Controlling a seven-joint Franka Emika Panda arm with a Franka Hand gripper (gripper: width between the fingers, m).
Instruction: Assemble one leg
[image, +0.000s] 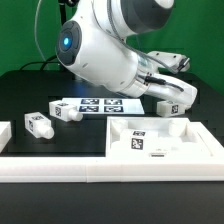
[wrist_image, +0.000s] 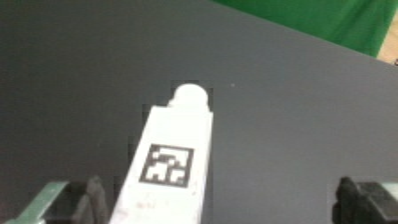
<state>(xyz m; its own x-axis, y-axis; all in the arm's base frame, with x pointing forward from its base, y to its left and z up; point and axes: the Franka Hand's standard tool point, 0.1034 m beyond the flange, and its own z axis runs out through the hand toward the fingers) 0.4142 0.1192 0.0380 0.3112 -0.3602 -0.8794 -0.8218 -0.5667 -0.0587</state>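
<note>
A white square-section leg with a black-and-white tag on its side and a rounded peg at its end lies on the dark table between my fingers. My gripper is open, its fingers wide apart, and the leg sits close to one fingertip with a wide gap to the other. In the exterior view my gripper is low over this leg, just behind the large white panel on that view's right. Two more legs lie on the left.
The marker board lies at the middle back. A long white rim runs along the table's front. The arm's bulky body fills the upper middle. A green backdrop stands behind.
</note>
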